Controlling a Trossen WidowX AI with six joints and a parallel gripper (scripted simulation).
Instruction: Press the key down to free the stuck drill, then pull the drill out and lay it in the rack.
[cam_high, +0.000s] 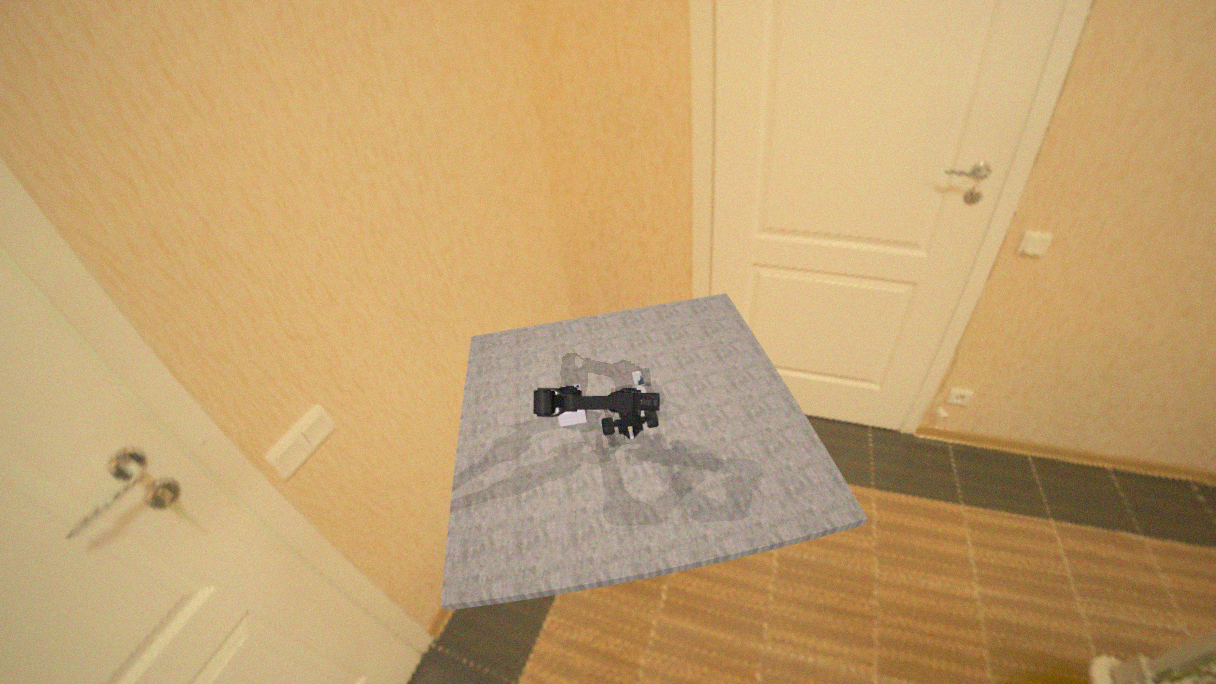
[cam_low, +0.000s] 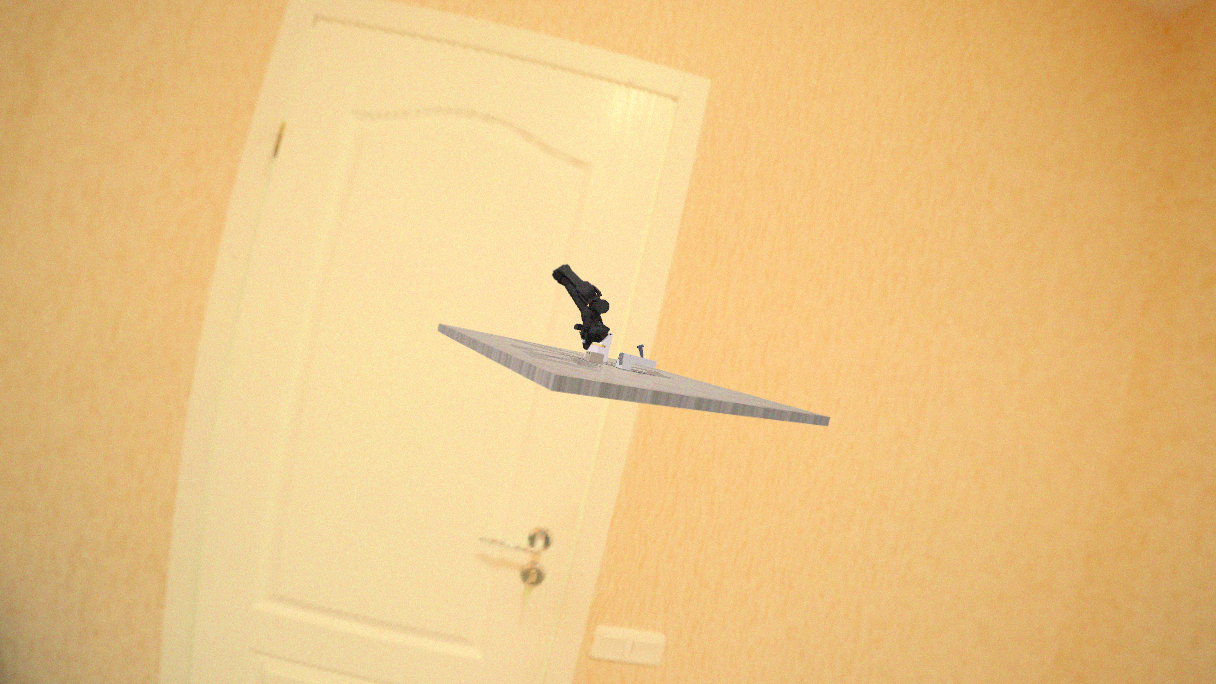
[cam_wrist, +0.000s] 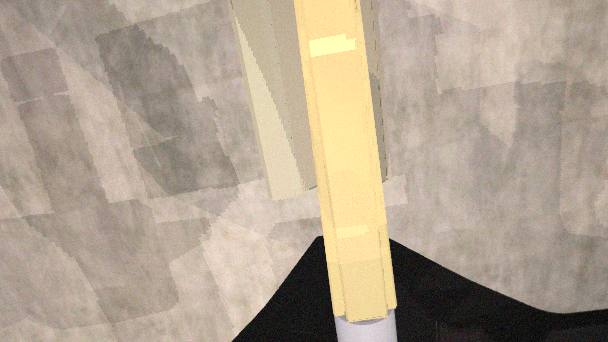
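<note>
In the wrist view we see the long pale-yellow drill (cam_wrist: 345, 150) with its grey round shank (cam_wrist: 365, 330) clamped between our gripper's fingers, running from six o'clock up to twelve o'clock. Beneath it, toward eleven o'clock, the beige grooved rack (cam_wrist: 280, 120) lies on the grey mottled table (cam_wrist: 500, 175); the drill crosses over the rack's right part, hiding it, and whether they touch we cannot tell. From the exterior, our black gripper (cam_low: 594, 338) hangs just above the rack (cam_low: 597, 355), while a white block carrying a small dark upright key (cam_low: 639, 350) stands beside it at three o'clock.
</note>
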